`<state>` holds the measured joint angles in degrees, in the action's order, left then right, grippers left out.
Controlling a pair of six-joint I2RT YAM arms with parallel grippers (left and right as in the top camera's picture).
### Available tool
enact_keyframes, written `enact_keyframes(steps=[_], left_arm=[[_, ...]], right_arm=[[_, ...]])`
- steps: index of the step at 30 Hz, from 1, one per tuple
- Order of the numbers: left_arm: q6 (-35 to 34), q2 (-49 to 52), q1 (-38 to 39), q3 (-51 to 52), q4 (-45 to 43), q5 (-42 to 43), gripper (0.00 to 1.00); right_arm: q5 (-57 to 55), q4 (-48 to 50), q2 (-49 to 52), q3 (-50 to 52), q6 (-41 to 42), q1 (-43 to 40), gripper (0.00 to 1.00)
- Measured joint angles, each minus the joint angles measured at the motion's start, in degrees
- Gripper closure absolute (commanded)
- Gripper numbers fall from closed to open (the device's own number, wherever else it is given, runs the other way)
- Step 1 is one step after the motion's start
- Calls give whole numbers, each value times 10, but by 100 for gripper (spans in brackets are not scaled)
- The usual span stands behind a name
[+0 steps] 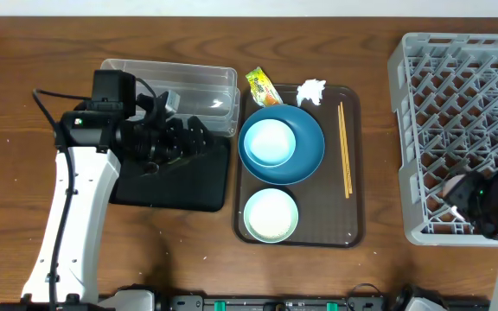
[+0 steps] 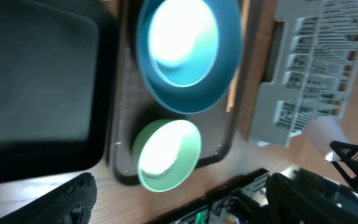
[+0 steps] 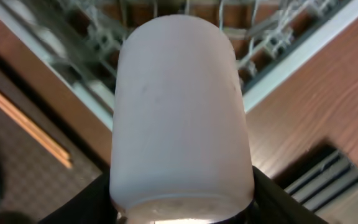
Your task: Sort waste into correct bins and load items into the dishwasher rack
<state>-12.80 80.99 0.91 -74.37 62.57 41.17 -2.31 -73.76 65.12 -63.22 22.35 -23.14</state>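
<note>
Holding pink-white cup (image 3: 182, 112) clamped in right jaws, seemingly just over grey rack's (image 1: 402, 130) near-left corner by desk's (image 1: 24, 52) right edge. Hovering with left jaws spread wide, empty, above black tray (image 1: 171, 186).

Two bowls (image 1: 267, 141) (image 1: 271, 214), one plate (image 1: 308, 154), one cup (image 3: 182, 118), one wrapper (image 1: 264, 87), one tissue (image 1: 311, 91), two chopsticks (image 1: 345, 147).
</note>
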Motion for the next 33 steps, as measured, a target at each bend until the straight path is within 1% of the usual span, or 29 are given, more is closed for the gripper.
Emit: enact_keyframes(steps=[2,4,6,7,8,10,14,16,19,22,25,28,31,33], left_arm=[[1,0,0,0,2,-10,11],[2,0,0,0,2,-16,11],[2,0,0,0,2,-21,11],[2,0,0,0,2,-23,11],[2,0,0,0,2,-24,11],[2,0,0,0,2,-26,11],[5,-1,0,0,8,-26,10],[10,-1,0,0,22,-27,11],[26,-1,0,0,40,-33,11],[26,-2,0,0,46,-57,11],[6,-10,-1,0,45,-106,11],[-23,-38,-1,0,44,-172,10],[-43,-82,-1,0,44,-235,11],[-52,-110,-1,0,44,-267,11]], right_arm=[[11,-13,26,0,-6,0,58],[22,-20,47,0,-13,0,54],[26,-21,62,0,-18,0,33],[26,-21,66,0,-17,0,24],[26,-20,68,0,-21,0,21],[26,-14,69,0,-24,0,20],[40,-10,68,-6,-29,0,22],[69,-4,65,-16,-44,0,24],[149,27,40,-27,-89,16,24],[219,56,5,-30,-127,71,25],[249,86,-19,-35,-146,157,28],[244,113,-21,-35,-143,248,30],[207,153,0,-35,-116,343,34],[176,187,20,-35,-98,387,35]])
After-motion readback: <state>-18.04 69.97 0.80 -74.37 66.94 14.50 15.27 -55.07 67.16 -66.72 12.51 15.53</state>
